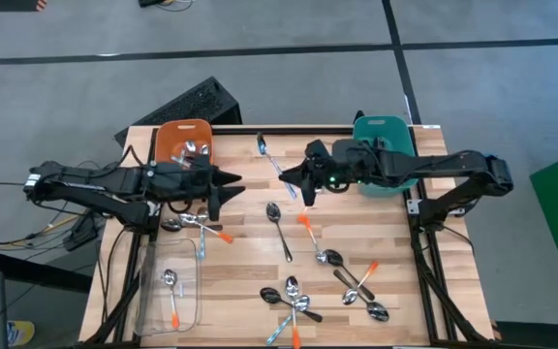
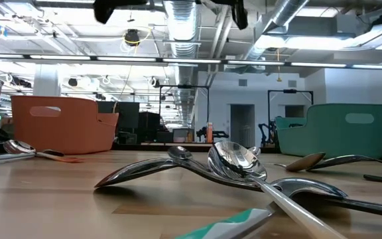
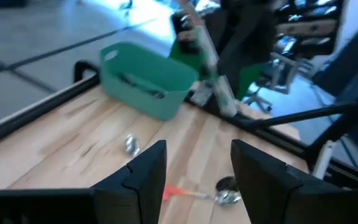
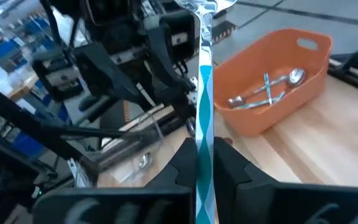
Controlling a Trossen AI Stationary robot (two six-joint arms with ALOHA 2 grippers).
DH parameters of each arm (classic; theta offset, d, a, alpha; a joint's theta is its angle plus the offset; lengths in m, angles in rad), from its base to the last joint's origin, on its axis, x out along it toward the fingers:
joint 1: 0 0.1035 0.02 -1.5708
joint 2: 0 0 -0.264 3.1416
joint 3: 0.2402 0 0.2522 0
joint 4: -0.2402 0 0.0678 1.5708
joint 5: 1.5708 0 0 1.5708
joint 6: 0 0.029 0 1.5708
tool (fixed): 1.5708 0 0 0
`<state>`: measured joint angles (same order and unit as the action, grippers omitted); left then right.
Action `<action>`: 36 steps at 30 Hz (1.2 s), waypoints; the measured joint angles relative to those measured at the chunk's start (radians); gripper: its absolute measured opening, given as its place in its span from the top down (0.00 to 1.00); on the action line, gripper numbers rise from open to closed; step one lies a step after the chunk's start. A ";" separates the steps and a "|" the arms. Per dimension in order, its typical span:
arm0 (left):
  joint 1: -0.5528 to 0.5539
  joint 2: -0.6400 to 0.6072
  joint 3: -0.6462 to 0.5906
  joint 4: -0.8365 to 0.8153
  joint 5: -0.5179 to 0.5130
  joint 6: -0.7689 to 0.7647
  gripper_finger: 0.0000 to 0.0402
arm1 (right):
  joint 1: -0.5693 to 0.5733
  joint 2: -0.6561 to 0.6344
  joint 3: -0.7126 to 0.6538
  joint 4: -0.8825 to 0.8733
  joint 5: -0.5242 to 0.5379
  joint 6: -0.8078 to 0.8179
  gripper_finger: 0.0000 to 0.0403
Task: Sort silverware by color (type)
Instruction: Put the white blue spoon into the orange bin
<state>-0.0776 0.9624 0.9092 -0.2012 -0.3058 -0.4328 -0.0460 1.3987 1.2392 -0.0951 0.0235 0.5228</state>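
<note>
My right gripper (image 1: 294,176) is raised over the table's far middle, shut on a spoon with a light-blue handle (image 1: 274,163). My left gripper (image 1: 232,184) faces it from the left, open, with nothing between its fingers (image 3: 143,180). Loose silverware lies on the wood: a plain spoon (image 1: 279,228), orange-handled spoons (image 1: 318,242), and a heap (image 1: 294,299) near the front edge. An orange bin (image 1: 184,141) at the far left holds silver spoons (image 4: 266,93). A teal bin (image 1: 386,145) stands at the far right. A clear container (image 1: 168,291) at the near left holds an orange-handled spoon (image 1: 172,291). My right gripper pinches the spoon's light-blue handle (image 4: 204,124) between its two fingers, which come about level from the table's right. The bowl end (image 4: 204,5) sticks out well beyond the fingertips. The spoon is lifted clear of the table.
The two grippers face each other closely over the far middle of the table. Bare wood (image 1: 250,252) lies between the clear container and the spoons. A black foam block (image 1: 197,102) sits behind the orange bin. Table frame rails run along both sides.
</note>
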 joint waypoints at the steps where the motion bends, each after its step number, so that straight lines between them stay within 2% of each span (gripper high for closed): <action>1: 0.000 0.009 0.000 0.038 0.020 0.014 0.58 | 0.004 0.000 -0.001 0.002 -0.003 0.000 0.91; 9: 0.000 0.076 0.000 0.272 0.115 0.128 0.58 | 0.074 0.035 0.000 0.210 -0.048 0.002 0.91; 17: 0.002 0.118 0.000 0.495 0.175 0.167 0.58 | 0.121 0.036 0.000 0.236 -0.027 -0.006 0.91; 25: 0.002 0.137 0.000 0.528 0.189 0.112 0.57 | 0.154 0.036 0.000 0.287 -0.024 -0.053 0.91; 29: 0.002 0.136 0.000 0.542 0.178 0.109 0.53 | 0.162 0.036 0.000 0.291 -0.019 -0.053 0.91; 36: 0.009 0.136 0.000 0.557 0.193 0.106 0.45 | 0.180 0.036 0.000 0.290 0.054 -0.054 0.91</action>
<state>-0.0684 1.0985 0.9092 0.3558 -0.1123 -0.3264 0.1336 1.4349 1.2388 0.1952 0.0773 0.4690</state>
